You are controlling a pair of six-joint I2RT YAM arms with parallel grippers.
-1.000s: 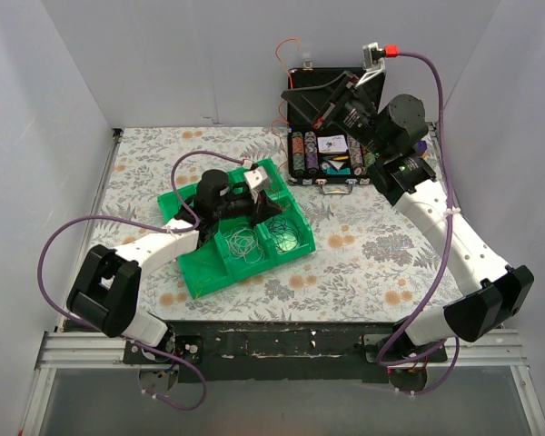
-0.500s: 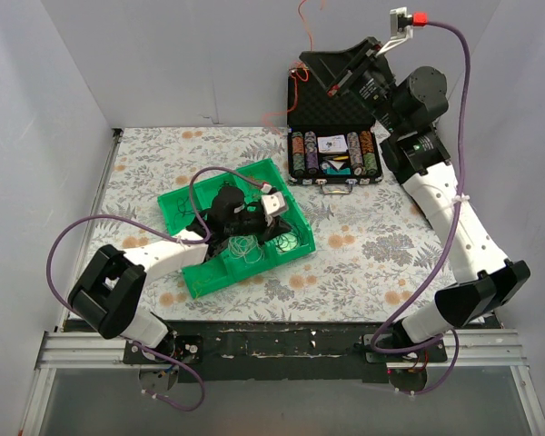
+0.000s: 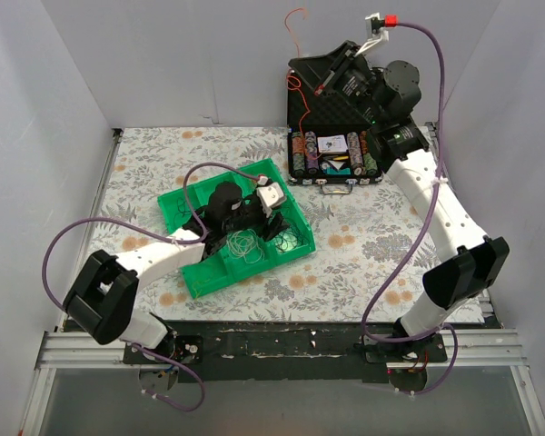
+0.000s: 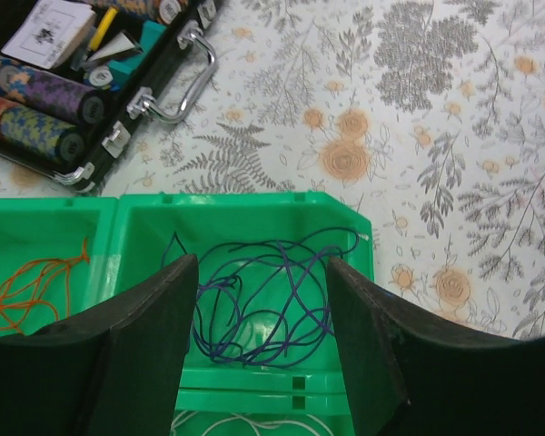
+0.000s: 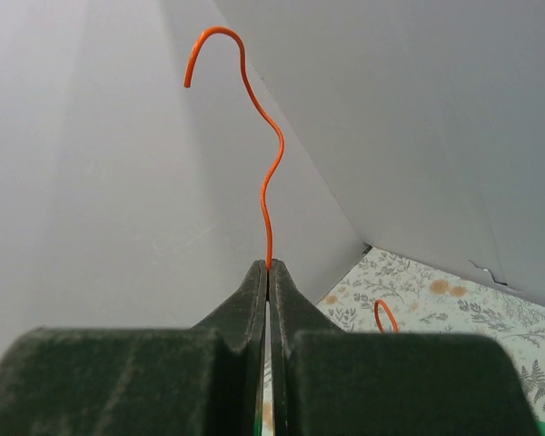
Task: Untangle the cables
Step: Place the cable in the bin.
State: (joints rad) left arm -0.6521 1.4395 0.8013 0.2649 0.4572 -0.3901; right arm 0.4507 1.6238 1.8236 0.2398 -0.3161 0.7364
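The left claw [image 4: 261, 272] is spread wide just above the green tray [image 4: 345, 213], with nothing between its fingers. Under it, a tangled blue wire [image 4: 254, 313] lies in one pocket of the tray. The pocket beside that one holds a loose orange bundle [image 4: 27, 286]. A white wire [image 4: 245, 423] in another pocket is cut off by the picture's edge.

Far from the tray, high up past the chip case [image 4: 159, 64], the right claw [image 5: 268, 268] is pressed together, pinching an orange wire [image 5: 265, 195]. The wire's lower part hangs in view below the fingers.
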